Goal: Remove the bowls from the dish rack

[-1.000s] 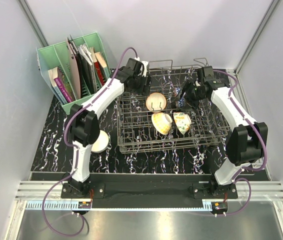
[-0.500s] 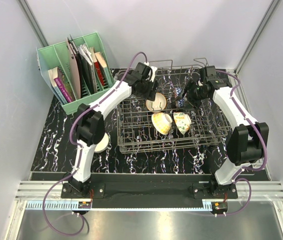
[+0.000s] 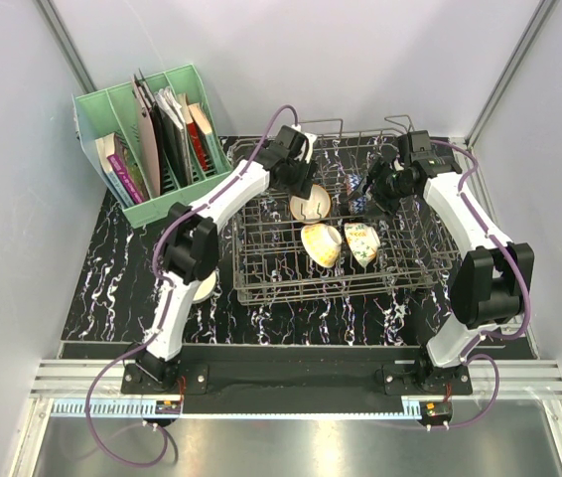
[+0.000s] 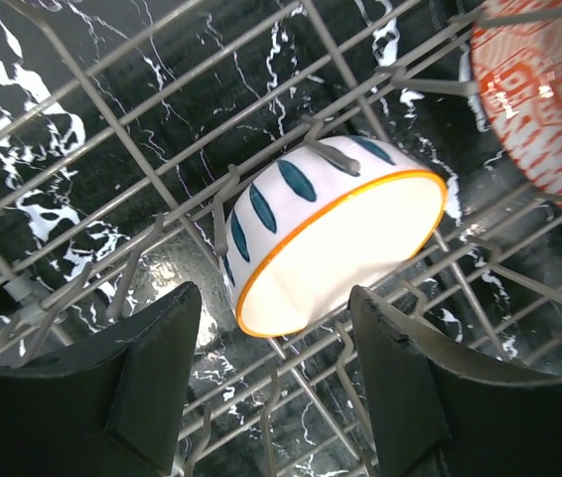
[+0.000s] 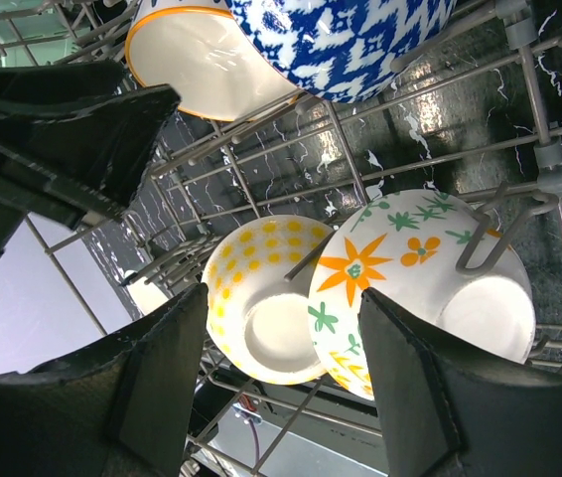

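Bowls number five from overhead. Nearest, a cream-white bowl (image 3: 202, 288) sits on the tabletop (image 3: 112, 268) beside the left arm's elbow and is partly hidden by it. The other four stand among the tines of the grey wire dish rack (image 3: 311, 294).

Both arms rise from bases on the aluminium rail (image 3: 301, 386) at the near edge, bend at the elbow and reach far over the rack.

In the rack's near half, a yellow-dotted bowl (image 3: 321, 243) and a floral bowl (image 3: 361, 241) lean side by side, touching. Farther back, the striped bowl (image 3: 310, 203) lies tilted on its side. The left gripper (image 4: 273, 291) points down at it, jaws released, both still short of it and not touching it. Just beyond is a red-orange patterned bowl (image 4: 544, 89); I cannot tell whether it is one of the four.

The right gripper (image 5: 281, 296) hangs over the rack's far right with its wrist turned inward, jaws spread and grasping nothing. The blue-and-white bowl (image 5: 351, 40) is just past its tips.

The tabletop is black with white veining. At its far left stands one green file holder (image 3: 102, 109) with books. Pale grey walls close in the far side and both flanks.
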Robot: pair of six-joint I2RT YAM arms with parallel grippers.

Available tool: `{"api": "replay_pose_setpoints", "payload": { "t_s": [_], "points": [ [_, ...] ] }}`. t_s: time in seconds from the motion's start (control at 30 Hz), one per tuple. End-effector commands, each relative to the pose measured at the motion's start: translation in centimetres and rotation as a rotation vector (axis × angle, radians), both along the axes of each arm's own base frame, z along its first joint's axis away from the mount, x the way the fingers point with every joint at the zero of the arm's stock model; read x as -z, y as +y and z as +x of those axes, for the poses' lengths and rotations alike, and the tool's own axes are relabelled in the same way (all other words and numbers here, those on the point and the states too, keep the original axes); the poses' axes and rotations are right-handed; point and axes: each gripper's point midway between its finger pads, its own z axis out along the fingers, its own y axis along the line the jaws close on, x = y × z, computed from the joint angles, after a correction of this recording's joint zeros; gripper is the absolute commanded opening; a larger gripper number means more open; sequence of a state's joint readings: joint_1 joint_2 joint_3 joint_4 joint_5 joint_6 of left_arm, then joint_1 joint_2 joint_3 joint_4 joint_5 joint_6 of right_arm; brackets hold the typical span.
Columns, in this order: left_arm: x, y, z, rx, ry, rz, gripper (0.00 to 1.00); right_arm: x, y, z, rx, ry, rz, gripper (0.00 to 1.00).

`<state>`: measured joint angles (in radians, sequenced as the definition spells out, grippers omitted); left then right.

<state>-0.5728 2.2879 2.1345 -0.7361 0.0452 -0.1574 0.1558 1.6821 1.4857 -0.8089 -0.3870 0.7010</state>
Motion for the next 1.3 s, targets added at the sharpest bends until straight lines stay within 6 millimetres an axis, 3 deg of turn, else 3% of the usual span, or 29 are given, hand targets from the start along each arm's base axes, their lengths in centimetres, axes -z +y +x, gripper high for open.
{"api": "replay_pose_setpoints", "payload": {
  "t_s": [0.0, 0.6, 0.8, 0.97, 1.17, 1.27],
  "points": [
    [-0.2, -0.5, 1.5, -0.007, -0.040, -0.008, 0.64, -0.9, 0.3, 0.5, -0.011, -0.025, 0.026, 0.70],
    [1.8, -0.1, 2.7, -0.032, -0.010, -0.022, 0.52, -0.4, 0.6, 1.0, -0.014, -0.003, 0.042, 0.70],
    [2.4, 0.0, 2.7, -0.037, 0.004, -0.021, 0.32, -0.3, 0.8, 1.2, -0.020, 0.001, 0.045, 0.70],
    [2.4, 0.0, 2.6, -0.038, 0.007, -0.026, 0.00, 0.0, 0.8, 1.2, -0.020, 0.013, 0.052, 0.70],
    [1.2, -0.5, 2.2, -0.022, 0.009, -0.067, 0.00, 0.3, 0.7, 1.2, -0.016, 0.019, 0.042, 0.70],
    [-0.6, -1.0, 2.2, -0.011, -0.014, -0.104, 0.00, 0.7, 0.7, 1.2, -0.013, 0.027, 0.039, 0.70]
  ]
}}
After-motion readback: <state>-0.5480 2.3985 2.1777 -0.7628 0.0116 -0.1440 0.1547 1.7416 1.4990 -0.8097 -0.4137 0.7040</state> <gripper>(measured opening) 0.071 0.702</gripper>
